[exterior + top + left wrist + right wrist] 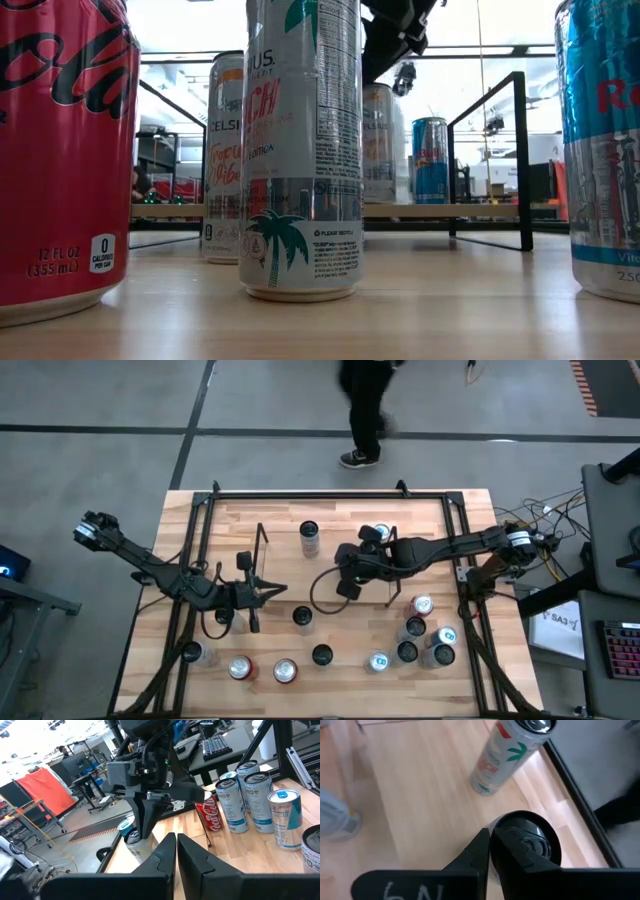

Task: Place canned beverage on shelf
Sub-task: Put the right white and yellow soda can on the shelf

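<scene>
Cans: twelve can tops are counted in the high view on the table, all standing upright. Another is hidden on the shelf beneath the right arm.
Groups: six cans are clustered at the table's right front and four are strung along its left front. One palm-tree can stands alone in the middle.
Shelf: one shelf is seen, with black wire end frames and a light wood base. In the low view two cans are seen standing on it, one of them blue.
Canned beverage: the canned beverage, dark-topped, is set on the shelf near mid-table, directly under the right hand and near the palm-tree can. It is on the shelf.
Axis: its long axis is vertical, with the top facing up and the base on the wood.
Right hand: the right hand is pointed downward with its fingers pressed together. Nothing is held between them. The tips are placed at the can's rim, but contact cannot be told.
Left hand: the left hand is kept high over the table's left middle, its fingers closed together on nothing.
Arms: two are counted.
Person: one person is seen beyond the table's far edge.
</scene>
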### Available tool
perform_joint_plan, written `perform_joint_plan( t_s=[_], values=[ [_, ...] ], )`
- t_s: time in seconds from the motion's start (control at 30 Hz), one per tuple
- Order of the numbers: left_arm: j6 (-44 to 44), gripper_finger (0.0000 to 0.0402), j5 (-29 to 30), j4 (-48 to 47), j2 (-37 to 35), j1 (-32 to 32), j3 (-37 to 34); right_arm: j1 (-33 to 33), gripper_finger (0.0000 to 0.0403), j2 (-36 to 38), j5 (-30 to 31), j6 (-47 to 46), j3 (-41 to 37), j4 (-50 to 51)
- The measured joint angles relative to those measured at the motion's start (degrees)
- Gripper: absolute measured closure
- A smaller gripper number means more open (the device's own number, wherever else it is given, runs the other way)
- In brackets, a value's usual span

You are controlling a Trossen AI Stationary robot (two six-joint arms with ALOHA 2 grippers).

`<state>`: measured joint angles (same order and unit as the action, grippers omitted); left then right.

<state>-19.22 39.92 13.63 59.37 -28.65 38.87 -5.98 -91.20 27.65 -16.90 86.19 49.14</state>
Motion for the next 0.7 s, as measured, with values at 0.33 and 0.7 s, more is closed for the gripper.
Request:
perform_joint_plan(
  t_s=[0.33, 0.7],
  values=[
    [0.0, 0.0402, 0.0, 0.0, 0.0, -0.02, 0.0, 1.72, 0.0386, 0.0, 1.03, -0.63, 0.0, 1.7],
    [0.02, 0.0402, 0.0, 0.0, 0.0, -0.02, 0.0, 3.03, 0.0385, -0.02, 2.81, 1.01, -0.07, 1.89]
  ],
)
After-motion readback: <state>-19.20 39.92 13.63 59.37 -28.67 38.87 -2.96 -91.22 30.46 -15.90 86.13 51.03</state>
